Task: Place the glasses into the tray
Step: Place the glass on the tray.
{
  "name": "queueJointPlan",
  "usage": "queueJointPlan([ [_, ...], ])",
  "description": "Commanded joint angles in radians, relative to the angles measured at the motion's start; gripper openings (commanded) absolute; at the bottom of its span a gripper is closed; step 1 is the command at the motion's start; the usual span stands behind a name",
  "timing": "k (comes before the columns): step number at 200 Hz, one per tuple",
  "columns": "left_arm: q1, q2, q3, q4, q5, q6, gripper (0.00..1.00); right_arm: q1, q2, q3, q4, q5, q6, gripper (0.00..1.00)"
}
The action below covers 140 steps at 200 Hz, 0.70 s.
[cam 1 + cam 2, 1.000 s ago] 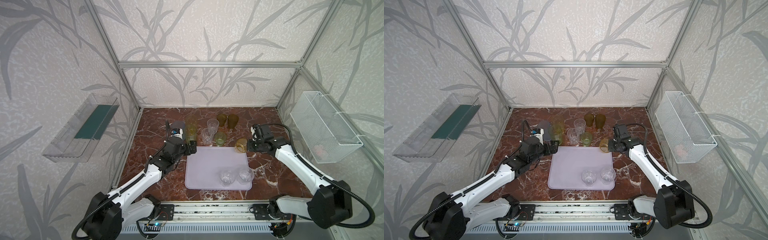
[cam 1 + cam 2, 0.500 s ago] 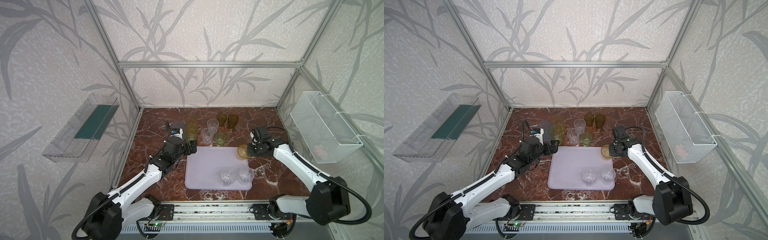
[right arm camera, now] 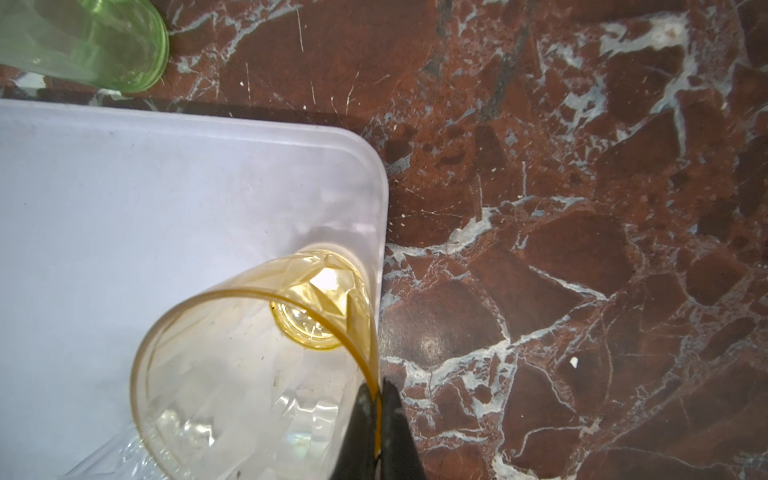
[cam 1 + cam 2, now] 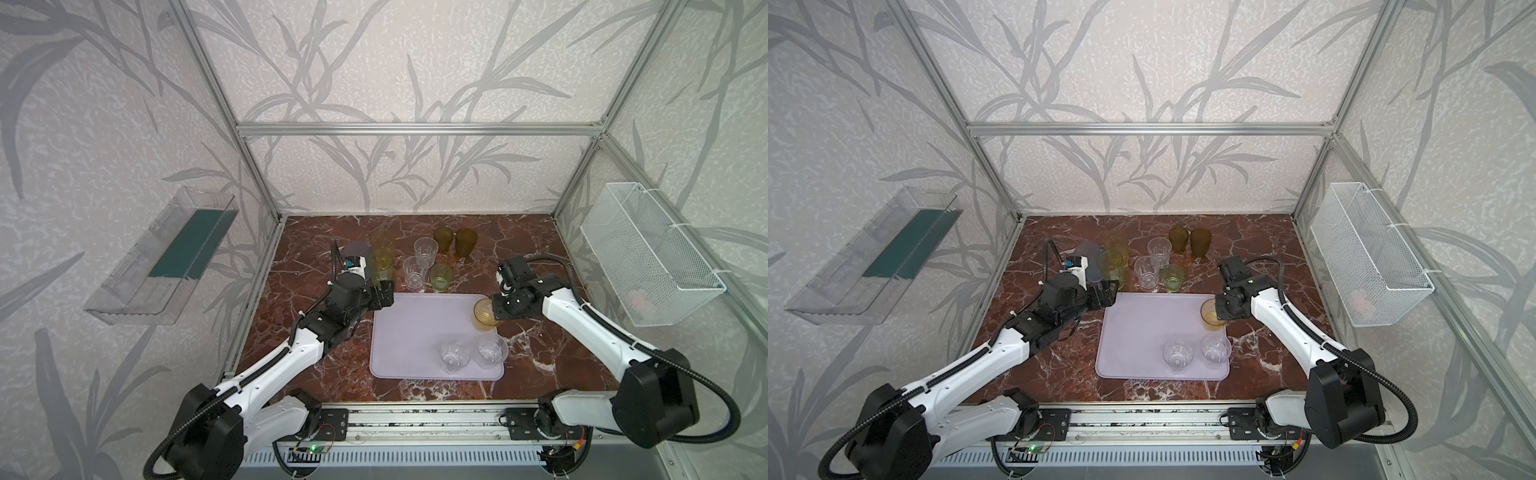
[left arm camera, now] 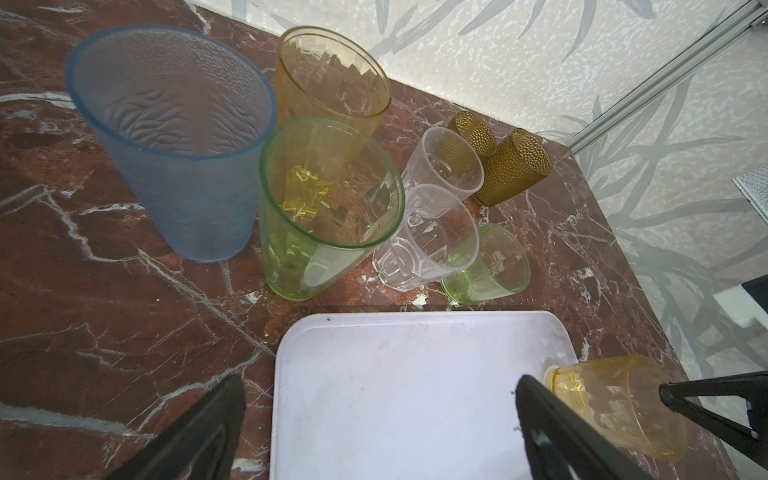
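Right claw was clamped shut on the rim of the yellow glass at a corner of the tray; set-down and release were judged next. Left claw was held wide open, empty.

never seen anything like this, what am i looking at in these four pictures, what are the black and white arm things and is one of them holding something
Those are two robot arms at the front of a marble table. Each ends in a two-fingered claw.

The two wide pictures come from a paired camera overhead, so both show nearly the same whole scene. The two close-ups come from a small camera on each arm's wrist.

The right claw is shut on the rim of a yellow tumbler, holding it tilted at the edge of the lilac tray. The left claw is open and empty, by the tray's other side.

Two clear glasses already stand in the tray. Eight more glasses stand on the table behind it, among them a blue tumbler.
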Motion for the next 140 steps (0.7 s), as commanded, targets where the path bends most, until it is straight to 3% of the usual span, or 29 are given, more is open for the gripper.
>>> queueJointPlan([
  [1, 0.004, 0.008, 0.010, 0.030, 0.010, -0.013, 0.99, 0.004, 0.004, -0.011, -0.031, -0.001, -0.011, 0.00],
  [27, 0.003, 0.008, 0.010, 0.032, 0.013, -0.016, 0.99, 0.008, 0.007, -0.016, -0.026, -0.025, -0.011, 0.00],
  [45, 0.004, 0.007, 0.013, 0.031, 0.016, -0.016, 0.99, 0.007, 0.012, -0.018, -0.022, -0.044, -0.011, 0.15],
  [59, 0.004, 0.004, 0.014, 0.028, 0.018, -0.016, 0.99, 0.008, 0.011, -0.019, -0.016, -0.060, -0.008, 0.35],
  [94, 0.003, 0.004, 0.024, 0.012, 0.013, -0.002, 0.99, 0.008, -0.017, -0.028, 0.043, -0.125, 0.012, 0.69],
  [112, 0.003, 0.004, 0.031, -0.001, 0.014, 0.000, 0.99, 0.008, -0.021, -0.018, 0.060, -0.140, 0.018, 0.78],
  [140, 0.003, 0.005, 0.057, -0.042, 0.031, -0.001, 0.99, 0.008, -0.015, 0.013, 0.047, -0.118, 0.011, 0.83],
])
